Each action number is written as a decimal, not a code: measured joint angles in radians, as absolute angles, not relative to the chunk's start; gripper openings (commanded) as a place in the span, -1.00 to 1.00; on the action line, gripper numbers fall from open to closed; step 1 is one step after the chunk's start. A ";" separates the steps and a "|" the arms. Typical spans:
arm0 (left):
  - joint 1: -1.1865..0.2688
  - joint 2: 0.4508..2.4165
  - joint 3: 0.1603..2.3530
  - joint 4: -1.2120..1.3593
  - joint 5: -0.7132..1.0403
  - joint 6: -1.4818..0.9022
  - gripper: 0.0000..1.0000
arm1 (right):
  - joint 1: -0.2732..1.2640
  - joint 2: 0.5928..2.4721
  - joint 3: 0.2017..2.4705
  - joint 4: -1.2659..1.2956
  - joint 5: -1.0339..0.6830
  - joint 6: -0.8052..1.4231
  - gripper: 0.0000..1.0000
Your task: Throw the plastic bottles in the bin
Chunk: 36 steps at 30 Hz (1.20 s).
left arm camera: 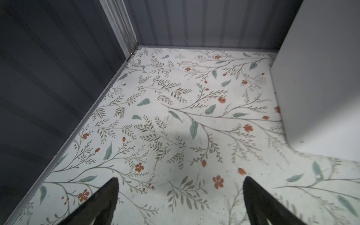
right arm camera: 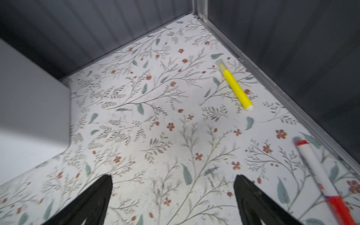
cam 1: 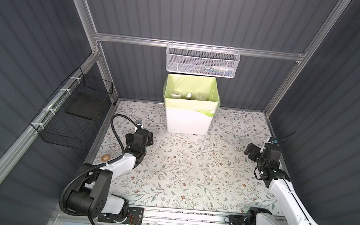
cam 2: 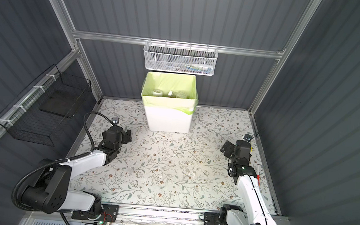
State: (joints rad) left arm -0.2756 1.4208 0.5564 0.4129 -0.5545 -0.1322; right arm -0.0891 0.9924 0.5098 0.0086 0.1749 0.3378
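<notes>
In both top views the tabletop point(cam 1: 190, 178) carries no bottle that I can find, so the step in hand is probably a last check. To do it well, hold both arms back from the bin, look over the strips that the arms hide, and do not take a pen for a bottle. The bin point(cam 1: 187, 123) stands at 12 o'clock on the tabletop, a white box with a pale yellow-green bag folded over its rim. The plastic bottles point(cam 1: 200, 96) lie low inside it, clear and whitish with one pale cap showing; at this distance they can hardly be counted. The left gripper point(cam 1: 146, 137) hangs at about 9 o'clock and the right gripper point(cam 1: 250, 151) at about 3 o'clock, both well apart from the bin. The white mesh basket point(cam 1: 201, 60) hangs on the wall above the bin, and the black wire basket point(cam 1: 71, 115) is off the tabletop's edge at 9 o'clock. In the left wrist view the jaws of the left gripper stand wide apart over bare floral surface with nothing between them, and the bin's white wall is near. In the right wrist view the right gripper's jaws are spread just as wide and empty. A yellow highlighter point(right arm camera: 234, 87) and a red-and-white marker point(right arm camera: 319, 175) lie near the side wall, and neither belongs in the bin.
</notes>
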 measured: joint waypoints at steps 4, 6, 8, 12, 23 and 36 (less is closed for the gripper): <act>-0.246 1.503 0.497 0.541 -0.570 -0.098 0.99 | -0.140 1.049 0.388 0.254 0.187 0.320 0.98; -0.228 1.535 0.463 0.616 -0.565 -0.073 0.99 | -0.147 1.103 0.338 0.392 0.188 0.308 0.98; -0.207 1.551 0.434 0.691 -0.540 -0.039 0.99 | -0.150 1.171 0.306 0.524 0.184 0.292 0.98; -0.122 1.637 0.418 0.863 -0.411 -0.021 0.99 | -0.155 1.320 0.289 0.716 0.139 0.255 0.98; -0.047 1.711 0.460 0.900 -0.177 -0.007 0.99 | -0.142 1.451 0.289 0.959 -0.071 0.148 0.98; -0.047 1.711 0.461 0.899 -0.155 -0.006 0.99 | -0.128 1.456 0.289 1.026 -0.073 0.126 0.98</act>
State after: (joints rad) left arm -0.0467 1.7115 0.4610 0.8986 -0.1555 -0.0063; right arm -0.1280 1.4559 0.2893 1.0264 -0.0727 0.1265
